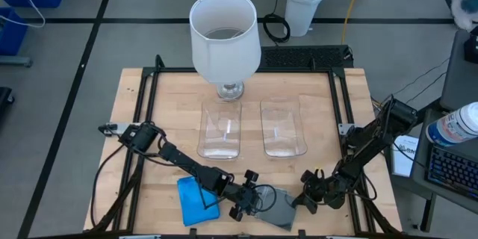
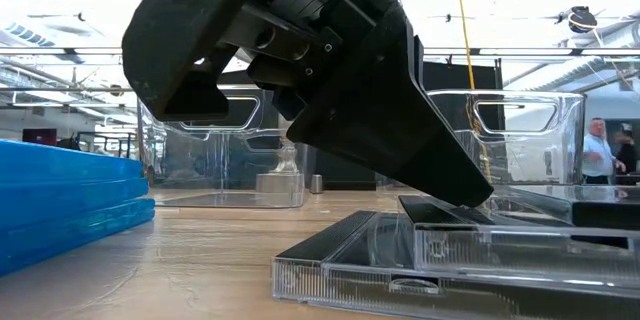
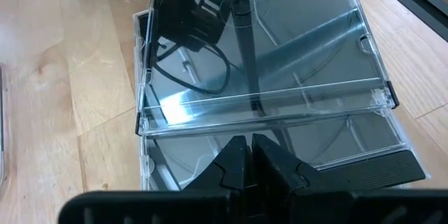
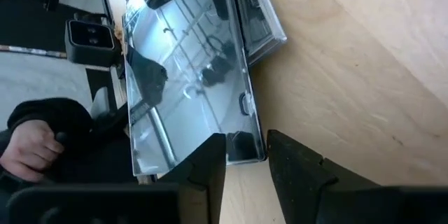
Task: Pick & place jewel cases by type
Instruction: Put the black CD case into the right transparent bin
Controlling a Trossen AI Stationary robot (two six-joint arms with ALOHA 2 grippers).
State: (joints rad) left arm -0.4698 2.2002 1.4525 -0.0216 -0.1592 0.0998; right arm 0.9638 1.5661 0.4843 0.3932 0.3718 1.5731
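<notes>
Left pincer (image 1: 252, 203) at grey jewel cases (image 1: 280, 209), in front of two trays (image 1: 221, 129).

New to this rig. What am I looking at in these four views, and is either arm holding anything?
Two dark robot arms work at a wooden table. One camera looks straight down, one sits at table height, and one rides on each wrist.

On the table: two clear trays, a white lamp, a stack of blue jewel cases and smoky grey jewel cases near the front edge.

The left gripper is shut, its tips at the grey cases; a grip is unclear. The right gripper stands at a grey case's edge, fingers apart on either side of it, not clearly gripping.
</notes>
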